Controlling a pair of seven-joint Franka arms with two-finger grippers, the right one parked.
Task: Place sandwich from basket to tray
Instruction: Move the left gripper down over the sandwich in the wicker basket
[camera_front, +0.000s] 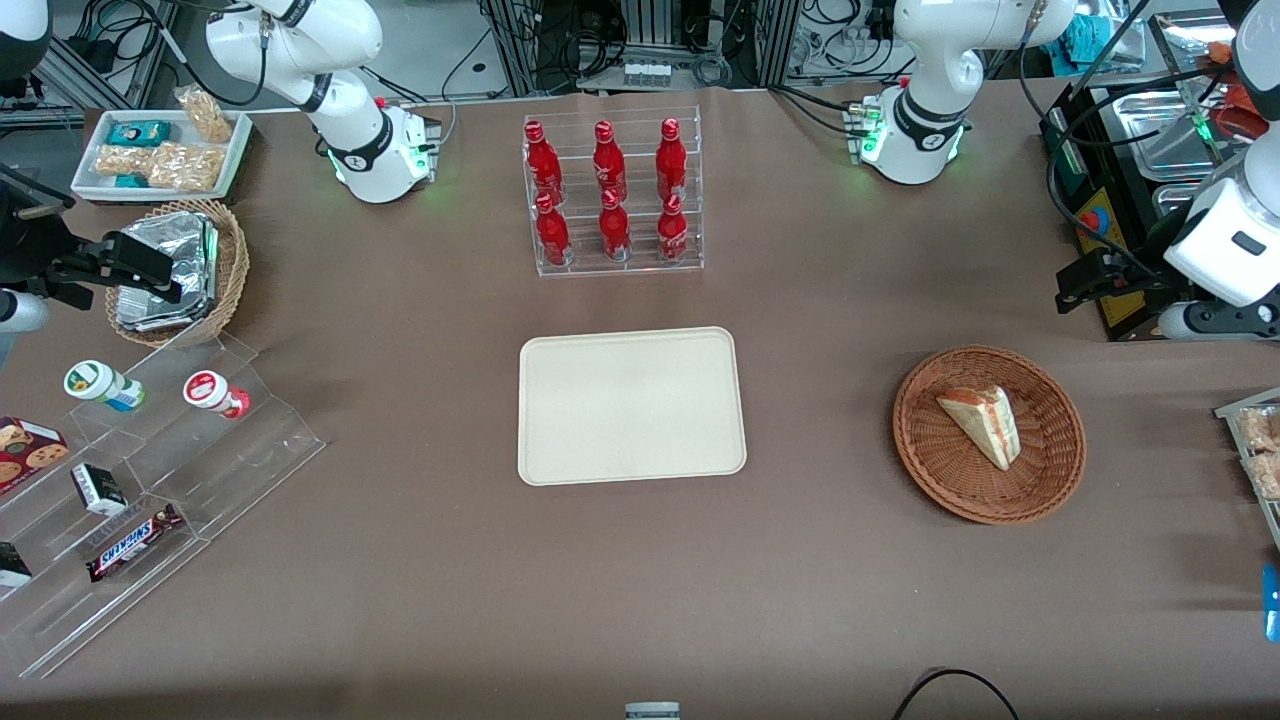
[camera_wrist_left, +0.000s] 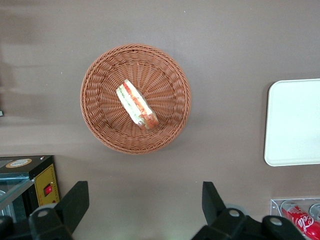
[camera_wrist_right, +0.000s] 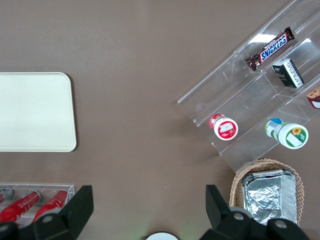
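The sandwich (camera_front: 981, 423) lies on its side in the round basket (camera_front: 1060, 468), toward the working arm's end of the table. Nothing holds it yet. The tray (camera_front: 631, 405) sits in the middle of the table, well apart from the basket, and it is bare.

The gripper (camera_wrist_left: 141, 207) hangs high above the table near the basket, not over the sandwich. Its two fingers are spread wide with nothing between them.

The sandwich is soft and its wrap looks slippery. A hard squeeze could squash it. A poor grab on the thin tip could let it slide out, or the fingers could bump the basket rim.
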